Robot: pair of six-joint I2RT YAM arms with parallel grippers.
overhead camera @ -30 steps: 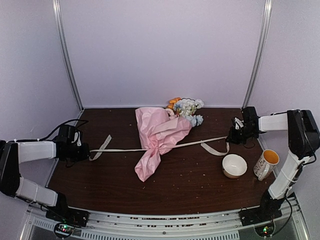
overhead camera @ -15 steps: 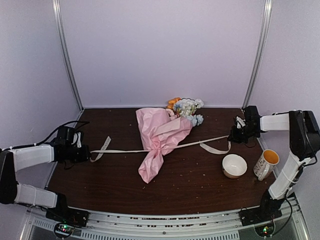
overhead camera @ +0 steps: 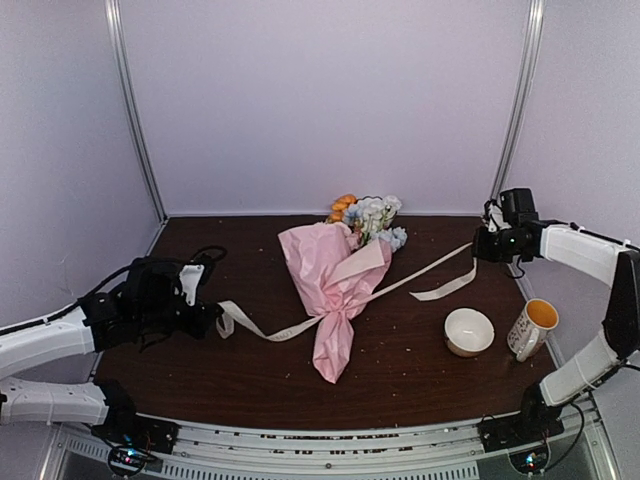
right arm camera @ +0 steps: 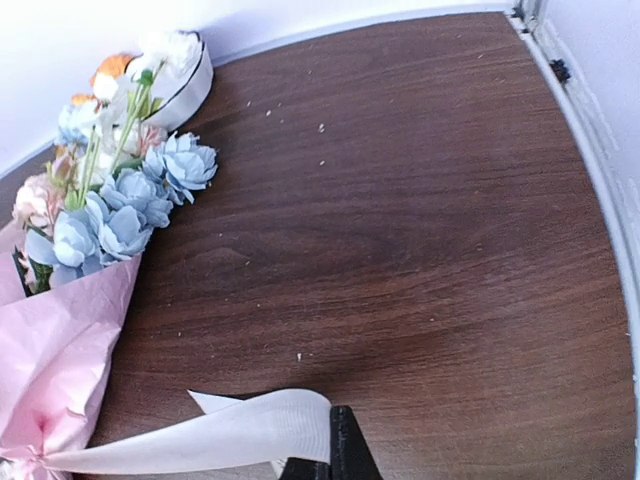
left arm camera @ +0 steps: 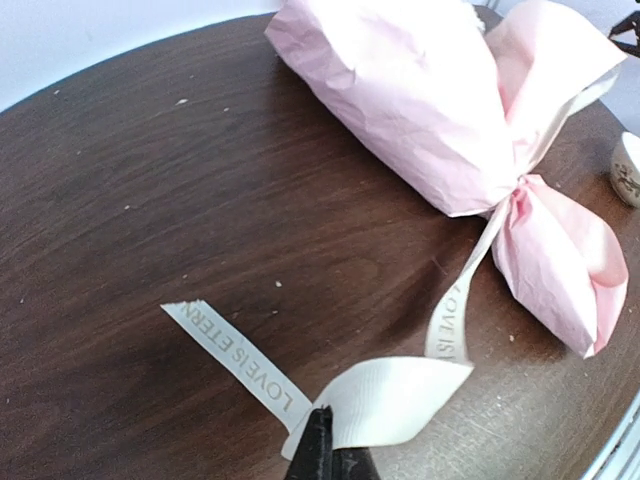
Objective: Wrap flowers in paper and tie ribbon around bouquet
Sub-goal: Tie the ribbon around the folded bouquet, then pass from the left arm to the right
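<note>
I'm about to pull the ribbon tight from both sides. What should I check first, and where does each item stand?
1. Left claw shut on the ribbon: ok.
2. Right claw shut on the ribbon's other side: ok.
3. Ribbon cinches the paper at its waist: ok.
4. Ribbon knotted there: cannot tell.
5. Flowers poke out of the paper's wide end: ok.
6. Bowl and mug apart from the ribbon: ok.
</note>
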